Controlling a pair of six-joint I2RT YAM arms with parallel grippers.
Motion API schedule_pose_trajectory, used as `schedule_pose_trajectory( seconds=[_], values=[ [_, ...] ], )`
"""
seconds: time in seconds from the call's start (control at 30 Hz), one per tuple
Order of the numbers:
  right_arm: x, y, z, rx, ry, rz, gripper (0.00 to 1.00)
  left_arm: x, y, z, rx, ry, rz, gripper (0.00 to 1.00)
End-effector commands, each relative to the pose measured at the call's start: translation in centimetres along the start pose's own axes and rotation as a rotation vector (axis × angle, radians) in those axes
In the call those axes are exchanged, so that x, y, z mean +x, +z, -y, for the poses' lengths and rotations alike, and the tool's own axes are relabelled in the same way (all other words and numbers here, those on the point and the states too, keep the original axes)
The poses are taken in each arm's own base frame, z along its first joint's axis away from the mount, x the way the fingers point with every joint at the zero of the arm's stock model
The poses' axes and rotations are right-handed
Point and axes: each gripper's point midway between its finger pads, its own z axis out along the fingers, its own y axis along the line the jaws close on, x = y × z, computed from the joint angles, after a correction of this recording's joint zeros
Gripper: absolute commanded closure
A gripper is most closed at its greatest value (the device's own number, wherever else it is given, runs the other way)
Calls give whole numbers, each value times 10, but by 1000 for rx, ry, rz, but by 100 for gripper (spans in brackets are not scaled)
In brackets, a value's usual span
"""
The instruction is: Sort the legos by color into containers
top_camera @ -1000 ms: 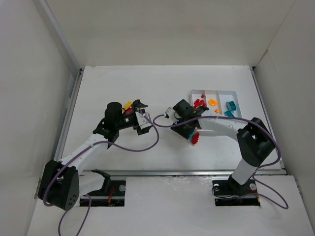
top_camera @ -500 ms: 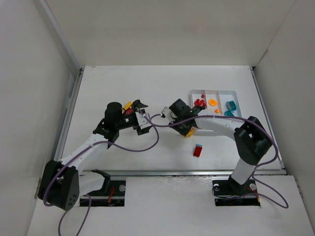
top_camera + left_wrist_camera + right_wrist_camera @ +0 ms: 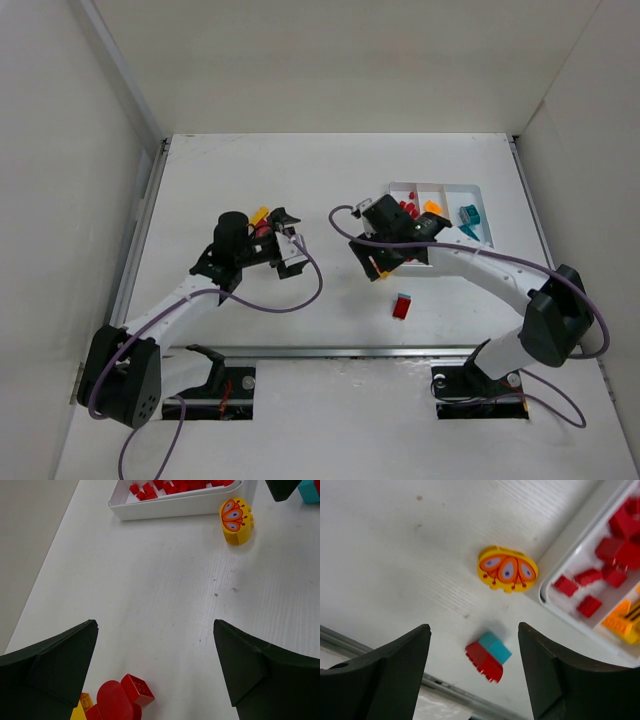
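Hovering w/ right gripper (image 3: 472, 627) parted, nothing held, just short of yellow butterfly piece (image 3: 507, 569), lying beside near-left corner of tray (image 3: 170, 510), long axis running finger to finger. Showing red-cyan brick (image 3: 488, 656) farther toward near edge, also closer to R arm than L. Showing left gripper (image 3: 155, 625) wide, empty, over red legos (image 3: 120, 697) at left, well apart. No brand, no legible text; only wing print.

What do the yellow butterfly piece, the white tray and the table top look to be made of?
Yellow butterfly piece: likely molded plastic, smooth and slightly shiny, with printed orange wings.
White tray: probably plastic, smooth, with a rounded rim.
Table top: white, matte, with fine streaks like grain; perhaps painted or laminated board.
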Motion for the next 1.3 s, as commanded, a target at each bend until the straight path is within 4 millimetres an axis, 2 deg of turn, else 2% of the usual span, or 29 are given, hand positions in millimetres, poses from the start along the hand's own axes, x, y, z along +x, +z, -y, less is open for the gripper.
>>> schedule_pose_trajectory(
  seconds=[0.0, 0.07, 0.13, 0.27, 0.33, 0.37, 0.47, 0.5, 0.6, 0.63, 0.7, 0.87, 0.93, 0.97, 1.0, 1.03, 1.07, 1.2, 1.27],
  values=[
    [17, -17, 10, 121, 253, -69, 24, -14, -2, 1, 5, 43, 54, 0],
    [22, -21, 13, 165, 393, -90, 21, -13, -2, 1, 1, 48, 58, 0],
    [40, -19, 20, 205, 497, -148, 21, -12, -2, 3, 0, 50, 59, 0],
    [72, -17, 14, 244, 695, -198, 21, -10, -3, -5, -58, 44, 52, 0],
    [77, -18, 11, 229, 753, -173, 21, -6, -4, -6, -77, 26, 45, 0],
    [88, -23, 11, 228, 783, -163, 21, -5, -3, -2, -76, 18, 44, 0],
    [99, -24, 14, 243, 886, -137, 21, -2, 1, 8, -60, 5, 42, 0],
    [111, -21, 17, 261, 905, -157, 21, -2, 3, 12, -52, -5, 50, 0],
    [112, -14, 17, 255, 907, -145, 21, -7, 5, 13, -53, -9, 67, 0],
    [112, -12, 15, 242, 898, -144, 21, -2, 4, 14, -58, -15, 55, 0],
    [98, -5, 12, 202, 896, -104, 21, -5, 6, 13, -66, -17, 61, 0],
    [94, 16, 14, 223, 855, -123, 26, -4, 6, 16, -82, -19, 55, 0],
    [83, 23, 11, 198, 830, -108, 32, -7, 7, 17, -78, -12, 65, 0],
    [86, 28, 10, 192, 804, -130, 38, -6, 6, 18, -86, -12, 60, 0],
    [88, 30, 10, 197, 802, -140, 53, -6, 6, 18, -86, -12, 60, 0],
    [90, 32, 8, 191, 802, -153, 58, -6, 6, 18, -86, -12, 60, 0],
    [85, 31, 8, 185, 793, -144, 62, -6, 6, 18, -86, -12, 60, 0],
    [89, 26, 7, 181, 782, -159, 71, -8, 7, 20, -78, -10, 64, 0],
    [87, 21, 5, 164, 785, -150, 87, -9, 7, 19, -82, -5, 70, 0]
  ],
)
